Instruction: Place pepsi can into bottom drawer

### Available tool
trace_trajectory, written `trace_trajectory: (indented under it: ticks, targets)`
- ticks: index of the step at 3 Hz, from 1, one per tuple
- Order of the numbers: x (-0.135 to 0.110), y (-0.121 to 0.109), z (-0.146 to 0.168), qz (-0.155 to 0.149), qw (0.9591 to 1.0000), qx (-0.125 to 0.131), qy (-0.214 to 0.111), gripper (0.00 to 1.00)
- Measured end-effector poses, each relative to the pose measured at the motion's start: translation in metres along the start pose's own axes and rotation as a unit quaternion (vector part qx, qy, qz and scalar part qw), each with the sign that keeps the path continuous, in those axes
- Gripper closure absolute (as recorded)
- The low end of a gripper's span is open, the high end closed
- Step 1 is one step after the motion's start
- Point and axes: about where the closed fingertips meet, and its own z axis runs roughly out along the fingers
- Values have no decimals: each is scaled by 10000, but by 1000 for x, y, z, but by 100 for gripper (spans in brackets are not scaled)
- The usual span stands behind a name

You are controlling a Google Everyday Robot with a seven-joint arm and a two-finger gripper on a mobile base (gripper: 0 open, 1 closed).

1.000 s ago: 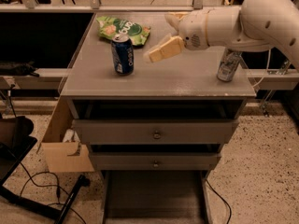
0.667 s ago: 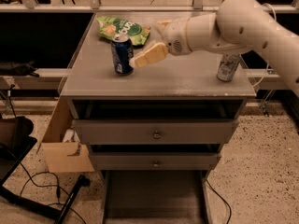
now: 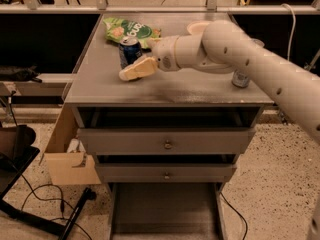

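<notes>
Pepsi can (image 3: 131,51): upright on the cabinet top (image 3: 165,90), toward 8 to 9 o'clock from the top's centre; blue side and silver rim visible, lower part hidden behind the gripper
Gripper (image 3: 134,70): low over the cabinet top at 3 to 4 o'clock of the pepsi can, one finger reaching in front of it, tip pointing toward 8 o'clock; contact with the can cannot be confirmed
Gripper state: wide open; cannot tell whether it has started to close; nothing is seen to be in its hold
Arm (image 3: 240,59): enters from 3 o'clock and crosses the top toward the can
Bottom drawer (image 3: 165,211): pulled out at 6 o'clock of the cabinet, grey floor showing nothing in it; well apart from the can
Upper drawers (image 3: 167,145): two knobbed fronts between the top and the bottom drawer, each slightly out
Chip bag (image 3: 131,31): green, lying at 12 o'clock of the can, close behind it
Silver can (image 3: 241,78): at 3 o'clock on the top, partly hidden by the arm; not the target
Step in hand: judged to be the approach for the grasp; can not lifted
Next move calls for: setting the gripper around the can's body without tipping it or catching the bag, closing firmly, lifting clear, then carrying it forward past the top's front edge and down to the bottom drawer
</notes>
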Motion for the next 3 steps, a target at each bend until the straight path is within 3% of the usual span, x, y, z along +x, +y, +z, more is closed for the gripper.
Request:
trace_trajectory:
  ticks: [1,3]
  targets:
    - [-4,-4,21,79,9994,-100,-316,26]
    - [-3,-4,22,84,9994,-108,-320,72]
